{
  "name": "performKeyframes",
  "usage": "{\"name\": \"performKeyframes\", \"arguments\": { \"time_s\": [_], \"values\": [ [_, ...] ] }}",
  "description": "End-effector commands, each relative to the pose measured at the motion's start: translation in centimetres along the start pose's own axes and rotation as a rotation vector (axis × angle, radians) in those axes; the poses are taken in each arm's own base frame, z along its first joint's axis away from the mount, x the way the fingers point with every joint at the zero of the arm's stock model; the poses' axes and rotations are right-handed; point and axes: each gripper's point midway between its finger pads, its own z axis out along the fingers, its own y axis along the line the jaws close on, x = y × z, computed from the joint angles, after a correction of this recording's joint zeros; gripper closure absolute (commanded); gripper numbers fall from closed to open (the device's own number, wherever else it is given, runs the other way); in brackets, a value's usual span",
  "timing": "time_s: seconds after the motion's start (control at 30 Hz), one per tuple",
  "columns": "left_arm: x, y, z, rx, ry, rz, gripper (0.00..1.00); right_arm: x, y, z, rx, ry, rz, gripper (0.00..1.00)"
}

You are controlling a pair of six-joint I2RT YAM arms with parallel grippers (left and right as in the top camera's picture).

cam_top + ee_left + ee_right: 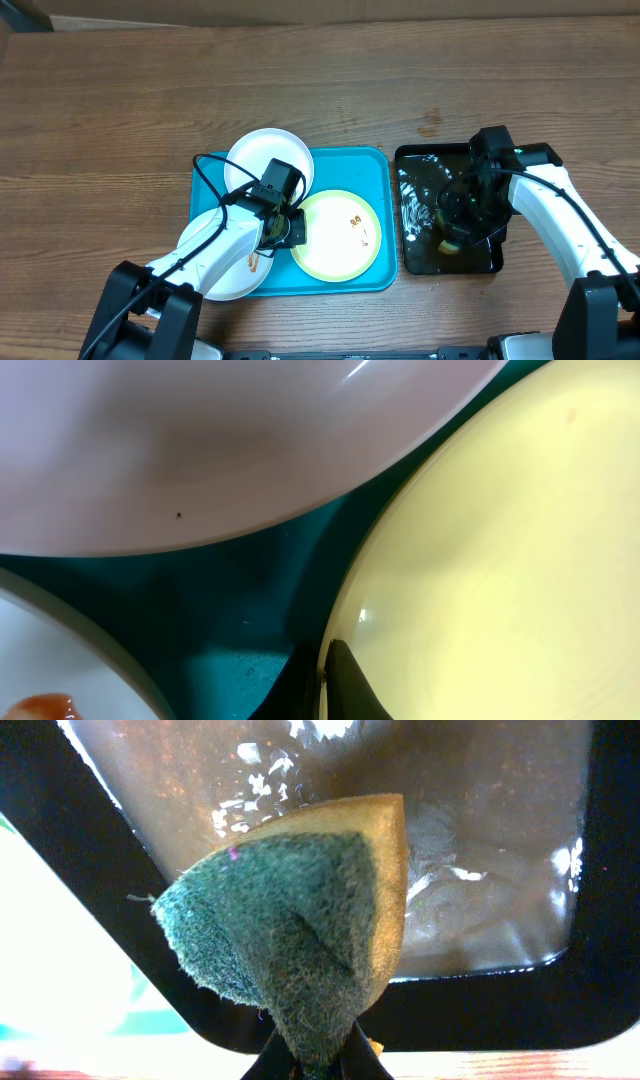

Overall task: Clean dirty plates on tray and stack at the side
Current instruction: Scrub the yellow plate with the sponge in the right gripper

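So, barely started: all three plates sit on the tray (pixel 375 165), nothing stacked on the desk (pixel 120 120)

Right gripper (pixel 310 1060) is clamped on a sponge (pixel 300 920) over the black tray (pixel 402 262) at 3 o'clock. Left gripper (pixel 285 225) is at the yellow-green plate (pixel 335 240) rim, shut, can't tell if it's pinching. That one and the lower white plate (pixel 235 275) at 7 o'clock show reddish smears, while the upper white plate (pixel 262 158) at 11 looks clean

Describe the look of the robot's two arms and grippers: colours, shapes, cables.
The left arm and right arm share smooth white rounded shells joined by black joints. The left gripper and right gripper are black and blocky. A thin black cable loops off the left arm; another runs along the right.
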Motion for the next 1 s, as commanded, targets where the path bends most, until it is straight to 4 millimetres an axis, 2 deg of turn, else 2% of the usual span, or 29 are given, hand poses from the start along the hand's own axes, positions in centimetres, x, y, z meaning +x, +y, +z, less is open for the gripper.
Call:
{"name": "performKeyframes", "arguments": {
  "time_s": [0.0, 0.1, 0.27, 0.4, 0.57, 0.67, 0.8, 0.97],
  "values": [
    [0.4, 0.5, 0.5, -0.028, 0.009, 0.005, 0.96, -0.8, 0.7, -0.9, -0.024, -0.055, -0.04, 0.96],
    [0.4, 0.5, 0.5, -0.028, 0.009, 0.005, 0.96, 0.0, 2.0, -1.0, -0.101, -0.015, -0.057, 0.96],
    [0.2, 0.4, 0.5, -0.023, 0.001, 0.005, 0.96, 0.5, 4.7, -1.4, -0.248, 0.001, -0.197, 0.96],
    [0.1, 0.3, 0.5, -0.02, -0.005, -0.009, 0.96, 0.6, 7.9, -1.6, -0.346, -0.025, -0.308, 0.96],
    [0.0, 0.3, 0.5, -0.018, -0.008, -0.019, 0.96, 1.6, 12.7, -0.9, -0.365, -0.091, -0.522, 0.96],
    [0.0, 0.3, 0.5, -0.018, -0.008, -0.019, 0.96, 1.8, 14.8, 0.1, -0.278, -0.177, -0.637, 0.96],
    [0.0, 0.3, 0.5, -0.018, -0.008, -0.019, 0.96, 0.8, 15.2, 1.1, -0.033, -0.349, -0.716, 0.96],
    [0.0, 0.3, 0.5, -0.018, -0.007, -0.019, 0.96, 0.4, 15.5, 1.7, 0.152, -0.481, -0.785, 0.96]
  ]
}}
